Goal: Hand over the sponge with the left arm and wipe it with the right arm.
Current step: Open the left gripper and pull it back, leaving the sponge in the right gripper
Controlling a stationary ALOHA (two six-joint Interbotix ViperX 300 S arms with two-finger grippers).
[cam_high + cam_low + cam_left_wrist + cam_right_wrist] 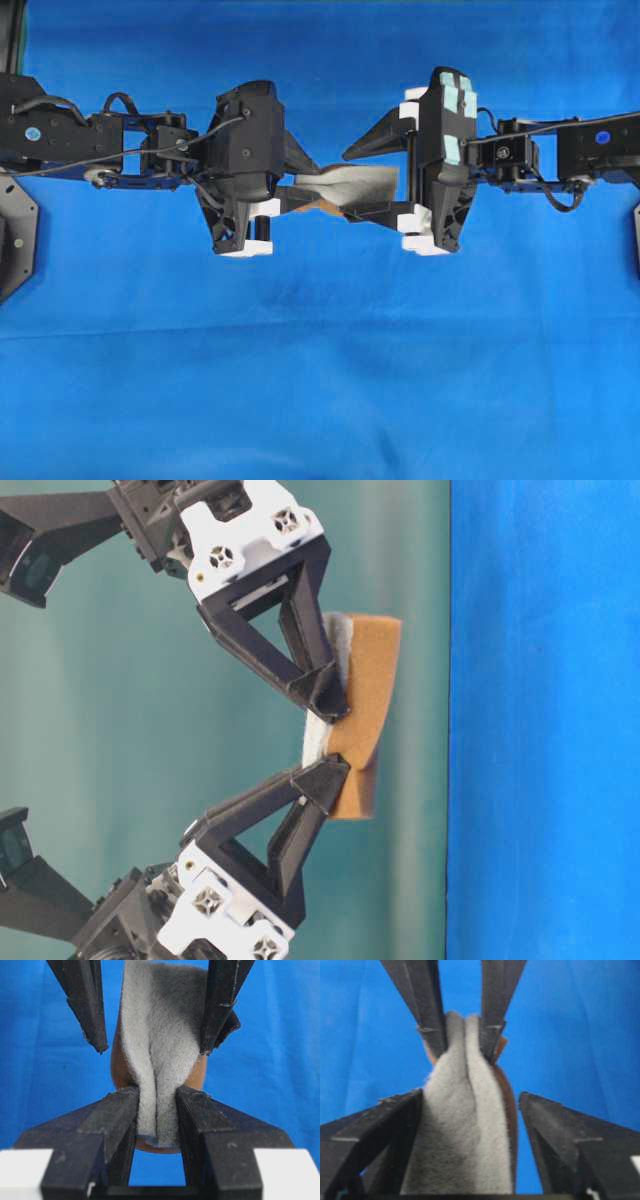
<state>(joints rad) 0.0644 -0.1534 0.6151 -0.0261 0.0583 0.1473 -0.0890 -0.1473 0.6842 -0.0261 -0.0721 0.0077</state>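
Observation:
The sponge (352, 183) hangs in mid-air between the two arms, folded, with its grey face showing and its orange-brown foam (365, 700) behind. My left gripper (325, 190), plain black, is shut on one end and pinches the sponge into a crease (157, 1092). My right gripper (348, 183), with teal patches, is open with its fingers spread around the other end. In the right wrist view (470, 1095) its left finger (405, 1120) touches the sponge and its right finger (545, 1125) stands apart from it.
Blue cloth (320, 380) covers the table under both arms. Black mounts stand at the left edge (15, 240) and the right edge (636, 240).

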